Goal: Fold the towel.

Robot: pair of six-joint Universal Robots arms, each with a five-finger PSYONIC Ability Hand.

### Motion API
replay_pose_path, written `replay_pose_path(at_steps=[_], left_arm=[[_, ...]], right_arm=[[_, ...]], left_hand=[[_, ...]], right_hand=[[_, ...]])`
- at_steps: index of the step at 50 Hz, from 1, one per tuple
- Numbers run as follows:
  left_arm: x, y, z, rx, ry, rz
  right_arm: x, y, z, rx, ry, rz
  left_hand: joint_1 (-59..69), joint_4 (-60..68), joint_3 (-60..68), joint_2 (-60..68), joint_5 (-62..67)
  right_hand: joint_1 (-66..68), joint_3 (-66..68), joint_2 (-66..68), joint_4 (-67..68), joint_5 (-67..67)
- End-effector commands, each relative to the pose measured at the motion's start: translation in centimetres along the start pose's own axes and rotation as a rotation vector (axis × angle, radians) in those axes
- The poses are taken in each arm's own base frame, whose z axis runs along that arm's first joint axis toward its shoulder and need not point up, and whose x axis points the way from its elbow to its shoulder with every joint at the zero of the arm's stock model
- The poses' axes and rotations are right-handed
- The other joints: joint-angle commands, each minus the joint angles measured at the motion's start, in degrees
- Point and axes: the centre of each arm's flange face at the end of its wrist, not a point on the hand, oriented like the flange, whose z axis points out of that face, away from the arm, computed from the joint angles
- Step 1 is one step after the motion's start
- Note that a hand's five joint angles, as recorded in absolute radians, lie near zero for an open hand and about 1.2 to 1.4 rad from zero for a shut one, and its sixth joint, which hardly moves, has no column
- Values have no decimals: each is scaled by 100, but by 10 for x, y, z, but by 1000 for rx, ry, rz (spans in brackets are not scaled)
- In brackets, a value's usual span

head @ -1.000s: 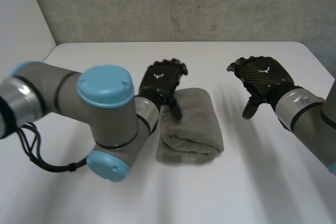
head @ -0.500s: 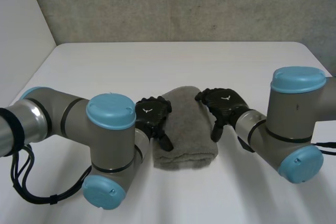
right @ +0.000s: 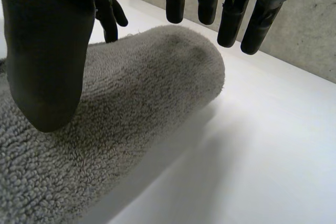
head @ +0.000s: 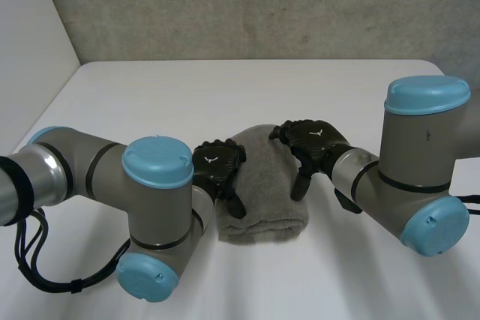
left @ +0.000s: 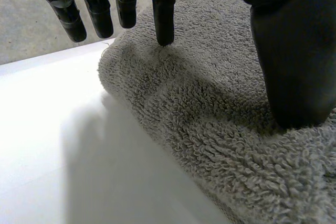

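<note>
A grey fluffy towel (head: 262, 192) lies folded in a thick, soft bundle on the white surface (head: 225, 88). It sits in the middle, a bit to the near side, between the two arms.

The black left hand (head: 217, 166) is at the left edge of the towel. Its fingers (left: 164, 9) are straight and spread out. One fingertip touches the top of the towel, and the others hang just past the left edge of it. Its big thumb (left: 294, 61) presses down on the fluffy cloth. This hand is open and does not grab anything.

The black right hand (head: 311, 140) is at the right edge of the towel, a bit farther away than the left hand. Its fingers (right: 231, 19) are straight too and hang just over the round far end of the towel. Its thumb (right: 47, 61) rests on the cloth. This hand is also open and holds nothing.

The grey left arm (head: 97, 177) with its light-blue caps bends in from the near left. The grey right arm (head: 420, 177) bends in from the near right. A grey wall (head: 262, 5) stands behind the far edge of the surface.
</note>
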Motion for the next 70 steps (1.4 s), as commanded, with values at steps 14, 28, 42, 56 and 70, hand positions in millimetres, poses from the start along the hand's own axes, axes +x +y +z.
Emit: replay_pose_path(at_steps=[14, 28, 42, 56, 70], left_arm=[[-1, 3, 2, 4, -2, 1], [-9, 12, 12, 17, -19, -8], [-8, -23, 2, 102, -11, -19], [-7, -130, -53, 312, -10, 20], [-36, -142, -87, 133, -126, 22]], right_arm=[[-1, 31, 22, -79, -18, 20], [3, 49, 33, -127, -16, 30], [8, 4, 12, -17, 14, 16], [12, -88, -43, 167, 54, -18], [29, -112, -88, 137, 159, -10]], left_hand=[[-85, -66, -77, -69, -193], [-85, -66, -77, -69, -193], [-85, -66, -77, -69, -193], [-85, -66, -77, -69, -193], [-85, -66, -77, -69, -193]], right_hand=[[-328, -421, -410, -451, -363], [-328, -421, -410, -451, -363], [-328, -421, -410, -451, -363], [-328, -421, -410, -451, -363], [-328, -421, -410, -451, -363]])
